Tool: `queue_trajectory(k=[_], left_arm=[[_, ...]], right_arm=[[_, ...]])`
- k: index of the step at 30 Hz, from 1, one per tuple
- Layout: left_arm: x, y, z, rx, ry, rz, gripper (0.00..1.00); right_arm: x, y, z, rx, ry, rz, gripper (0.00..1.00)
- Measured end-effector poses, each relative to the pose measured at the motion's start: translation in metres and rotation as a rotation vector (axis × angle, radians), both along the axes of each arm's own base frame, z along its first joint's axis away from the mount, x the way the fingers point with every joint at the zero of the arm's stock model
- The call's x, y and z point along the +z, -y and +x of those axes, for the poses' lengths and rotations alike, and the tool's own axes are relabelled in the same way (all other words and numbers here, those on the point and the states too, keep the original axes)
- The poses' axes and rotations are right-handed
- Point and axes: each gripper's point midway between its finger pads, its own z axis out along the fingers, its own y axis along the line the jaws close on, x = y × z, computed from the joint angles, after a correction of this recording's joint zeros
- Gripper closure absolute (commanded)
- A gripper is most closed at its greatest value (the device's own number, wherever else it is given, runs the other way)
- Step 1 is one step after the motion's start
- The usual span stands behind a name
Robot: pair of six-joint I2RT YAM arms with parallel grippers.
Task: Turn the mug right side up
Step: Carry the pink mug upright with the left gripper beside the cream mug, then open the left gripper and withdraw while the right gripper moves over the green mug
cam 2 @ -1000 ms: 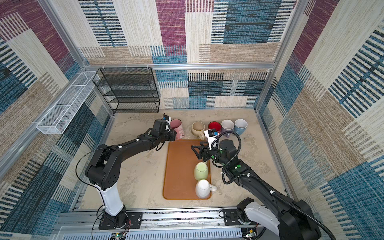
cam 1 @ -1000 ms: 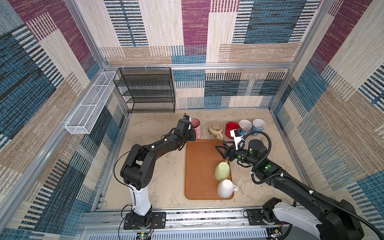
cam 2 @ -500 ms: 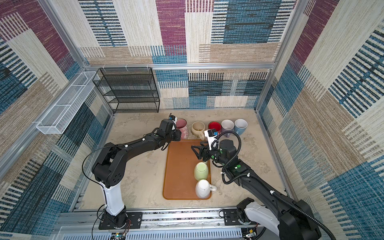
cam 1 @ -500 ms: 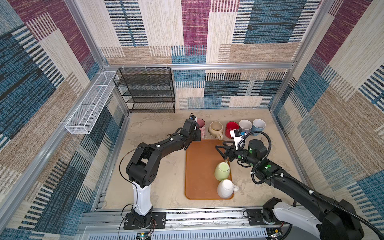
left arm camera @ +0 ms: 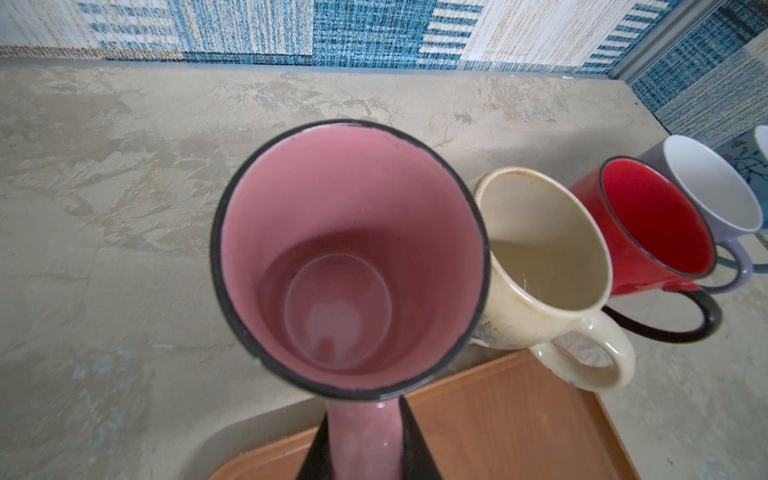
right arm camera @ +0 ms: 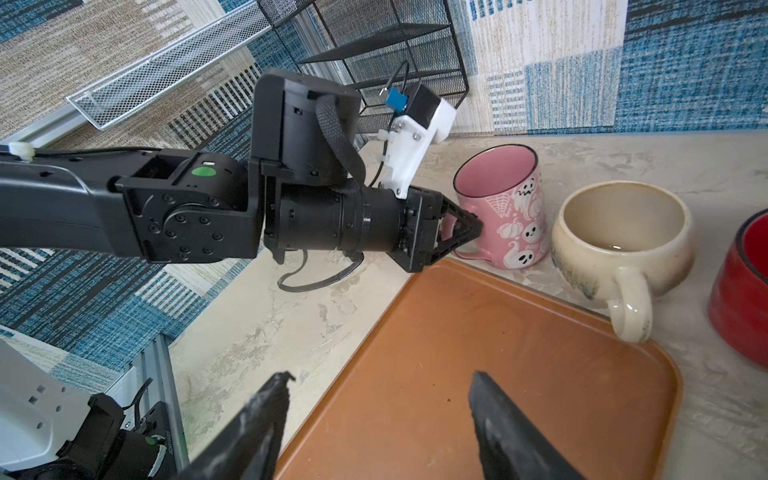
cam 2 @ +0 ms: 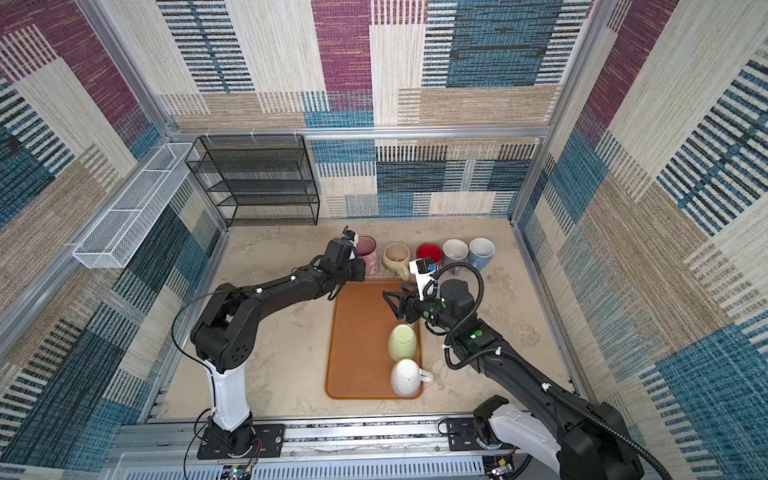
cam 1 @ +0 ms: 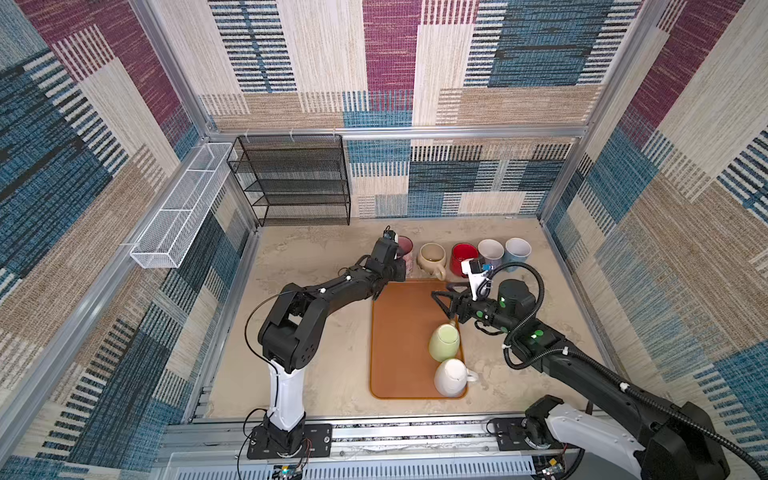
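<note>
Pink mug [right arm camera: 505, 195] nearer four others [cam 1: 432, 254], in grip of left end effector [right arm camera: 471, 229]; right end effector [right arm camera: 380, 376] wide, empty.

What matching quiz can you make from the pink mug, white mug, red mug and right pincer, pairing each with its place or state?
Things:
1. pink mug
2. white mug
3. red mug
4. right pincer

Places or states:
A. open, over the tray
B. on the tray's near right corner
C. handle gripped by the left pincer
D. between cream mug and lilac mug

Pairs: 1-C, 2-B, 3-D, 4-A
</note>
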Motion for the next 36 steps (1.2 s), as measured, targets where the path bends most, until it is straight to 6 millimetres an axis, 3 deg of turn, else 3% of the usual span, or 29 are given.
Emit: queue_trajectory(k=[5, 17, 21, 24, 25, 31, 36], left_arm=[[-0.002, 0.003, -0.003, -0.009, -0.007, 0.001, 0.65], [0.007, 0.003, -0.009, -0.014, 0.001, -0.006, 0.55], [0.025, 0.0, -0.014, -0.014, 0.025, -0.023, 0.54], [0.041, -0.004, -0.019, -0.012, 0.044, -0.039, 0.12], [0.047, -0.005, -0.022, -0.01, 0.05, -0.045, 0.08], [0.085, -0.018, -0.042, -0.004, 0.091, -0.085, 0.0], [0.112, -0.033, -0.064, -0.001, 0.124, -0.112, 0.0]], right_arm=[[0.002, 0.0, -0.001, 0.0, 0.005, 0.003, 0.29], [0.006, 0.003, 0.008, -0.039, -0.059, -0.05, 0.28], [-0.001, 0.007, 0.013, -0.072, -0.129, -0.104, 0.28], [-0.007, 0.01, 0.01, -0.075, -0.185, -0.143, 0.28], [-0.009, 0.012, 0.01, -0.084, -0.202, -0.158, 0.28], [-0.02, 0.016, -0.002, -0.094, -0.292, -0.236, 0.27], [-0.038, 0.016, -0.022, -0.099, -0.367, -0.316, 0.25]])
